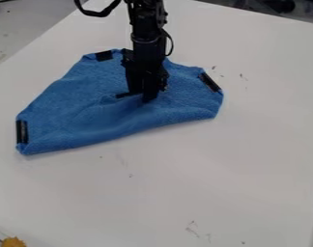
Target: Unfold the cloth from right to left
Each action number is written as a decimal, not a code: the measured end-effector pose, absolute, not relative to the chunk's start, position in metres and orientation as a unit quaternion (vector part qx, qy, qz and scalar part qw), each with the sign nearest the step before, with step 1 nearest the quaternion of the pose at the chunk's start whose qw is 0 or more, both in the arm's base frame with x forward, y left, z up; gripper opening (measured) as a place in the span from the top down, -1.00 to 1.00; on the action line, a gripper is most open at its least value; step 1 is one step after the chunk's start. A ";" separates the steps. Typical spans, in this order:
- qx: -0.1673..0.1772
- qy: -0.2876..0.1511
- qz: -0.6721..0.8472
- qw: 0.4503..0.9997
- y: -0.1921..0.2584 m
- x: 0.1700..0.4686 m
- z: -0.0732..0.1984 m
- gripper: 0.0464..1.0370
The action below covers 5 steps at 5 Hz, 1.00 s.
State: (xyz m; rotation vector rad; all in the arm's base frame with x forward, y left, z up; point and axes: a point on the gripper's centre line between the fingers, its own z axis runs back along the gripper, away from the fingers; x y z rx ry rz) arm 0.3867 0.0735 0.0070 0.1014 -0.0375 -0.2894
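The gripper (146,96) hangs down over the middle of the blue cloth (88,113), its tip at the cloth's surface. The cloth lies on the white table with a fold along its front edge, and its surface is wrinkled left of the gripper. Black strips mark its upper left, left and right corners. Another short dark strip (123,95) shows just left of the gripper's tip, partly hidden by it. The arm covers part of the cloth's back edge.
The white table (185,188) extends around the cloth, with a few small dark marks on it. Something yellow-orange (13,242) is at the bottom left corner. Dark objects stand beyond the table's back edge.
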 end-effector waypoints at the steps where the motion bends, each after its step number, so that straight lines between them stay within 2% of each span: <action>1: 0.055 -0.016 -0.150 0.987 0.072 0.387 0.007 0.43; 2: 0.059 -0.014 -0.148 0.987 0.074 0.388 0.010 -0.19; 3: 0.060 -0.003 -0.147 0.987 0.075 0.386 0.010 -0.73; 4: 0.069 0.015 -0.142 0.987 0.078 0.380 0.011 -0.95; 5: 0.085 0.024 -0.140 0.986 0.082 0.370 0.016 -0.94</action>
